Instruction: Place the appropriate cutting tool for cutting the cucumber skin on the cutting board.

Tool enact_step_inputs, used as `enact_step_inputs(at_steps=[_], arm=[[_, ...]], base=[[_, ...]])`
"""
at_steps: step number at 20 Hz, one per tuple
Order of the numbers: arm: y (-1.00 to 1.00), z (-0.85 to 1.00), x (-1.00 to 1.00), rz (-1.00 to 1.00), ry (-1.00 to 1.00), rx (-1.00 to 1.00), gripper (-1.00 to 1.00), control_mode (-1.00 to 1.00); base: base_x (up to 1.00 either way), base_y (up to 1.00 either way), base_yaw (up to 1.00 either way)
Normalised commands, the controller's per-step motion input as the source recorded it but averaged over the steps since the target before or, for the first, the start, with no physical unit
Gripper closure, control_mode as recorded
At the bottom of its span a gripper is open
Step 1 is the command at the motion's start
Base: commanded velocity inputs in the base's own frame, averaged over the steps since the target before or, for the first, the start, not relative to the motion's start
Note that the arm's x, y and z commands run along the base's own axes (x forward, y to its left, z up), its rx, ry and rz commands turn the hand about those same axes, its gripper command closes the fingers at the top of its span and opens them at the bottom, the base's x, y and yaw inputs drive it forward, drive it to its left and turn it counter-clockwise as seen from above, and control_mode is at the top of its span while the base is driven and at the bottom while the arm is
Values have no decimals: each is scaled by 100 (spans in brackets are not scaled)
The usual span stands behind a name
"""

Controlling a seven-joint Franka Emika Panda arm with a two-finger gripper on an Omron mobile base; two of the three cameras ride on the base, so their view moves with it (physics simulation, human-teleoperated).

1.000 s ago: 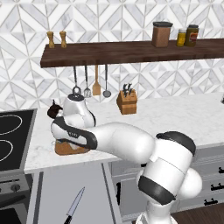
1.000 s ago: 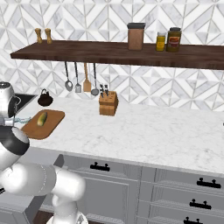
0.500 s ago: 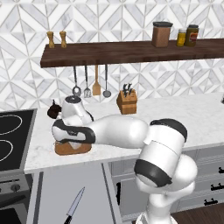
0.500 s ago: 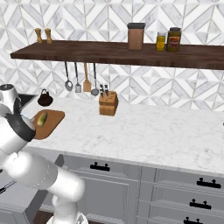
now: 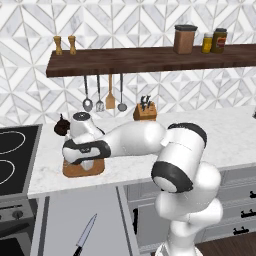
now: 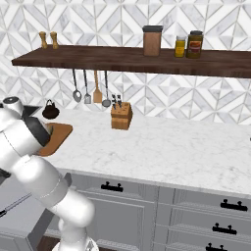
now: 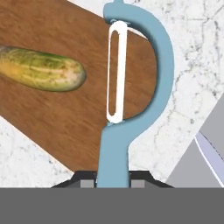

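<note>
My gripper [image 7: 113,178] is shut on the slim handle of the cutting tool, a light-blue peeler [image 7: 131,87]. Its looped head and pale blade hang over the near corner of the cutting board [image 7: 61,118]. The cucumber [image 7: 41,70], stubby and yellow-green, lies on the board to the left of the peeler and apart from it. In the left base view my gripper [image 5: 86,162] points down just above the brown cutting board [image 5: 77,170] at the counter's front left. In the right base view my arm covers most of the cutting board [image 6: 60,136].
A black-handled knife [image 5: 85,235] lies in the open drawer below the counter, and its blade [image 7: 210,158] shows past the counter edge. A stove [image 5: 12,155] is left of the board. A dark kettle [image 5: 61,127], a knife block [image 5: 145,111] and hanging utensils [image 5: 104,97] stand behind.
The hand has stayed over the board, still shut on the peeler. My elbow and upper arm have swung in closer, and in the right base view they now cover the cucumber.
</note>
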Motion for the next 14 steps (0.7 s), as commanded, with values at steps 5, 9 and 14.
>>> enact_step_inputs(at_steps=[5,9,14], arm=[[0,-13,19,0,0,-1,100,-100],[0,-10,18,0,0,0,100,-100],[0,-15,19,0,0,-1,100,-100]], base=[[0,0,0],[0,0,0],[0,0,0]])
